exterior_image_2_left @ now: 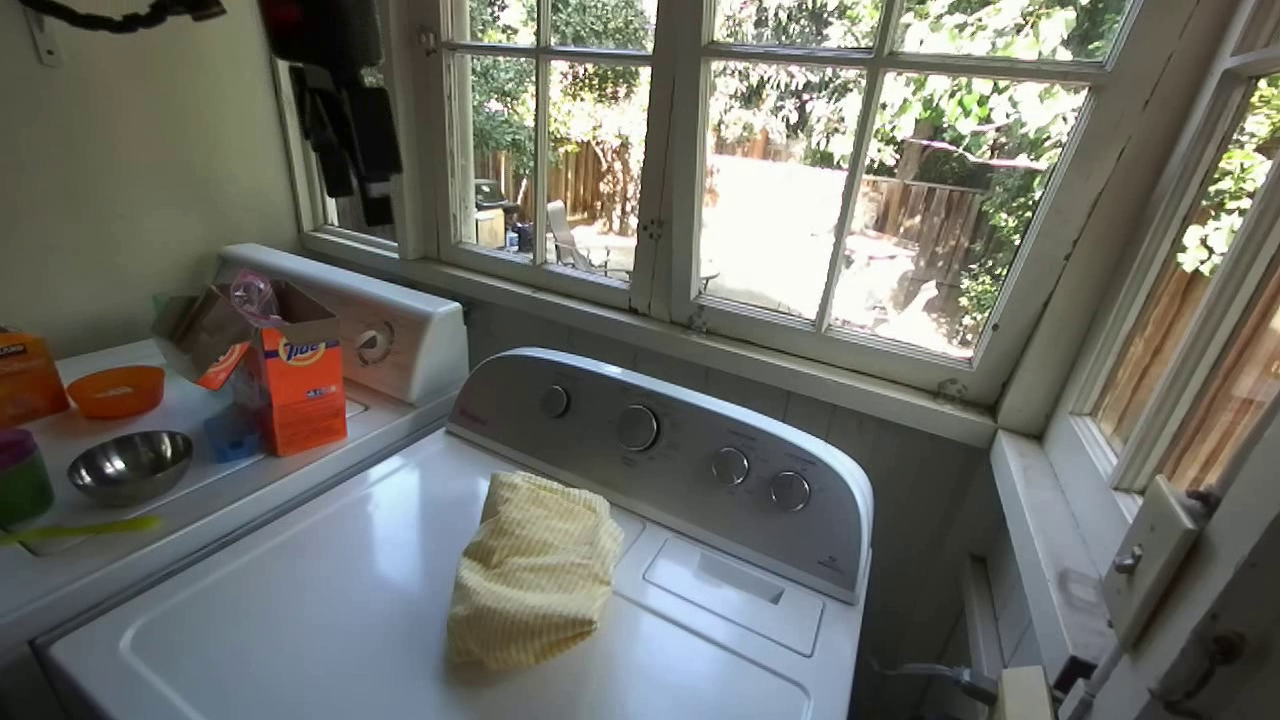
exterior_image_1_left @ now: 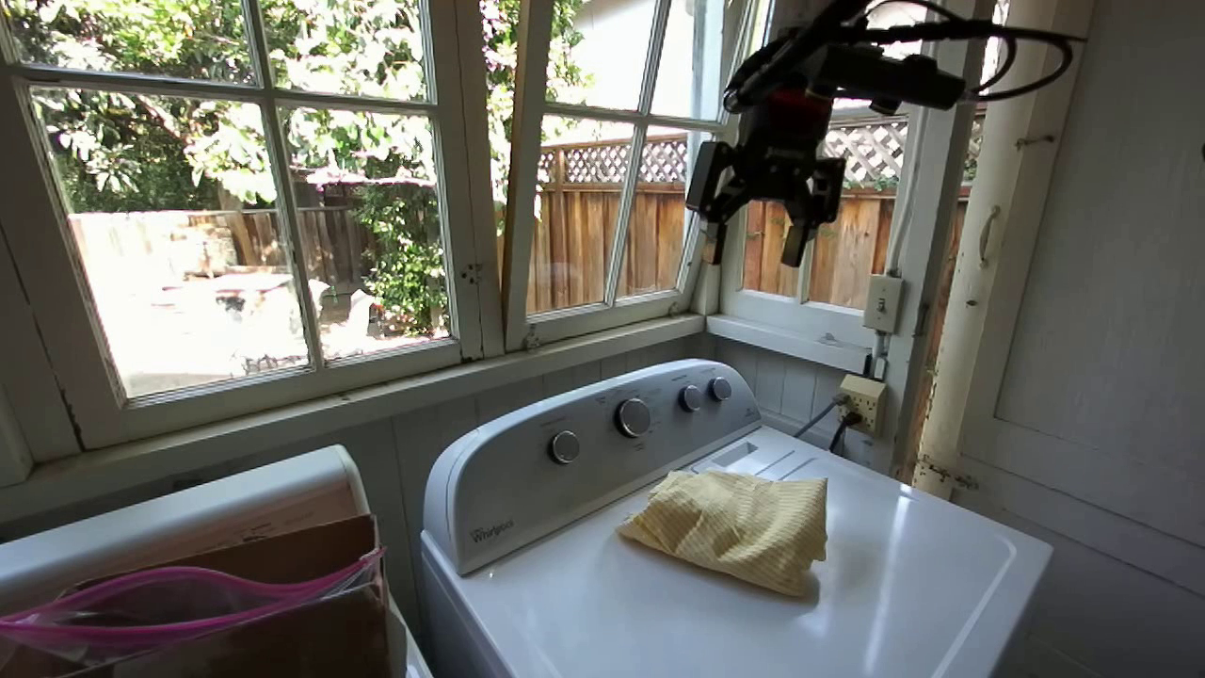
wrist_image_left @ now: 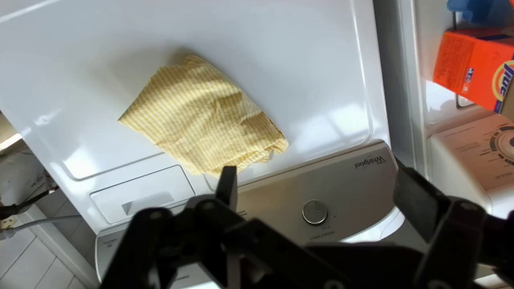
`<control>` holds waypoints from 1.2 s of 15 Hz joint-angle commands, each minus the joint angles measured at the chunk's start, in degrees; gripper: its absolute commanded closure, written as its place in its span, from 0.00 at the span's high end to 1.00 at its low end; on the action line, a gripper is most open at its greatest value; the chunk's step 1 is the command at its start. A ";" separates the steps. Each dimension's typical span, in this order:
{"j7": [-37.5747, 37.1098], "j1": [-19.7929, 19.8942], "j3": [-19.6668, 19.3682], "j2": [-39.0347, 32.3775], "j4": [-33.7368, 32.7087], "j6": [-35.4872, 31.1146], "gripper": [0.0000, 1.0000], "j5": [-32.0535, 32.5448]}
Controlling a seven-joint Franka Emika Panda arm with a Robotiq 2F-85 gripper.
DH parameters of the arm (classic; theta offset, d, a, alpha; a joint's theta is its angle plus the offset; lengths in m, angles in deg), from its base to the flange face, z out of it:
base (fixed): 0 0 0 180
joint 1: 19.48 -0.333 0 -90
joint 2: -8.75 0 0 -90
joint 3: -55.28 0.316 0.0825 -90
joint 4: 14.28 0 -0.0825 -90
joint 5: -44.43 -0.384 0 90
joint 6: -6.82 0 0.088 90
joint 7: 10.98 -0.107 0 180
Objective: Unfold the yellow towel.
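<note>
Yellow towel [wrist_image_left: 204, 116] lies rumpled, pincer [exterior_image_1_left: 755, 243] spread; an exterior view alone shows steel bowl [exterior_image_2_left: 130, 472].

in an exterior view, a shallow silver metal bowl [exterior_image_2_left: 131, 470] lies just beside a round orange plastic bowl [exterior_image_2_left: 116, 393] on a white appliance [exterior_image_2_left: 425, 345]. an open orange cardboard tide box [exterior_image_2_left: 303, 395] stands upright near them. alongside is a white whirlpool machine [exterior_image_2_left: 280, 610] with a grey four-knob panel [exterior_image_2_left: 686, 440], below white wood-framed windows [exterior_image_2_left: 680, 180]. in an exterior view, a beige outlet box [exterior_image_1_left: 868, 400] bears a black cord [exterior_image_1_left: 850, 419].
</note>
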 commanded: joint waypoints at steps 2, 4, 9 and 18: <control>12.83 -2.07 -7.01 -6.76 -0.01 -3.91 1.00 -7.83; 19.09 -2.16 -9.54 -9.80 -0.32 -3.97 1.00 -11.40; 30.90 -0.32 -13.30 -16.47 -0.18 -4.81 1.00 -16.29; 29.22 1.75 -12.50 -18.51 -0.12 -10.16 1.00 -14.03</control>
